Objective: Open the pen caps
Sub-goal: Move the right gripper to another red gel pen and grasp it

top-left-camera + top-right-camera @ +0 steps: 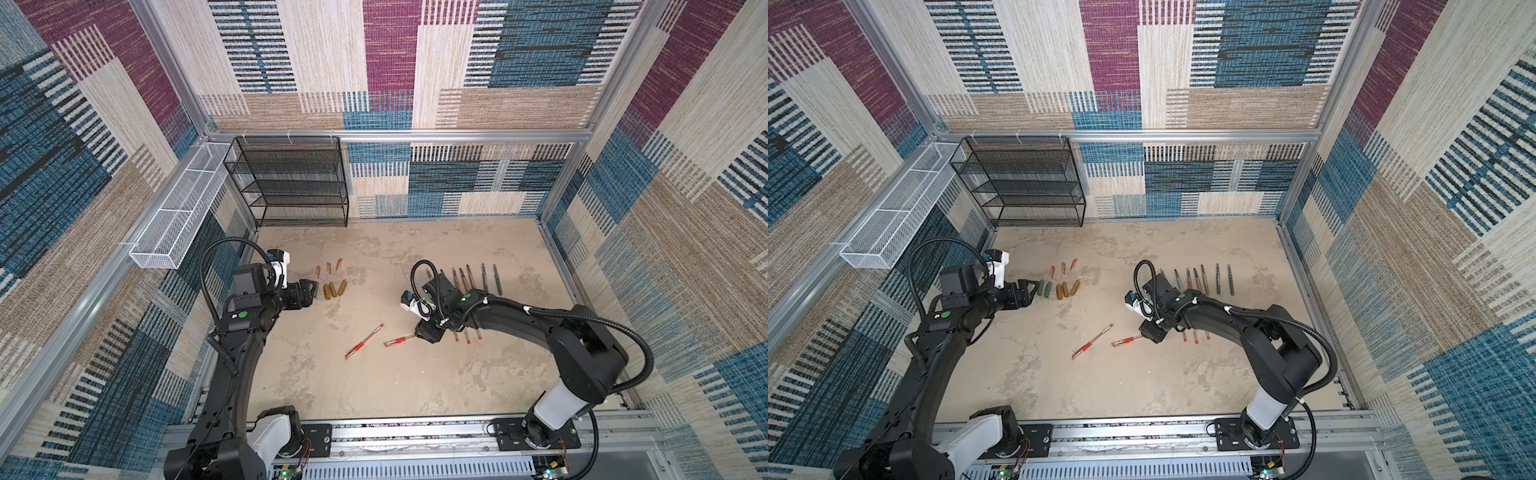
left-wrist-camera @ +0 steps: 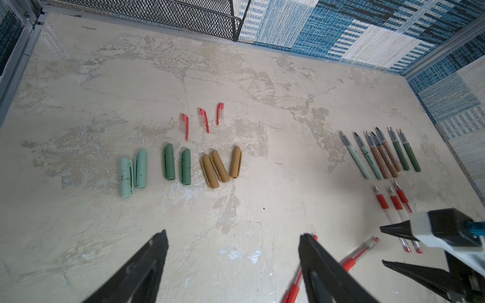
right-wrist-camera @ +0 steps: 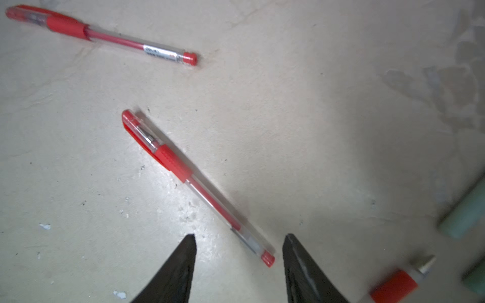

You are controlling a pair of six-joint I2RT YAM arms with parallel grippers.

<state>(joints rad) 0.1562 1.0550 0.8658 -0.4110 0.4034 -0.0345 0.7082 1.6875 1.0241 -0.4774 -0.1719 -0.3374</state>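
Note:
Loose pen caps lie in rows in the left wrist view: pale mint point(image 2: 132, 173), dark green point(image 2: 177, 166), golden brown point(image 2: 220, 168) and slim red ones point(image 2: 203, 118). The golden-brown caps point(image 1: 334, 289) also show in a top view. My left gripper point(image 2: 233, 236) hangs open and empty just short of them. Two red pens with caps on lie mid-table, one nearer point(image 3: 183, 168) and one farther point(image 3: 105, 34). My right gripper point(image 3: 238, 238) is open. The nearer pen's tail end lies on the table between its fingers, and its cap point(image 3: 139, 131) points away.
Uncapped barrels point(image 1: 469, 278) lie in a row at the back right, with three uncapped red pens point(image 2: 393, 202) nearer, partly under my right arm. A black mesh shelf point(image 1: 291, 183) and a white mesh basket point(image 1: 178, 212) stand at the back left. Patterned walls enclose the table.

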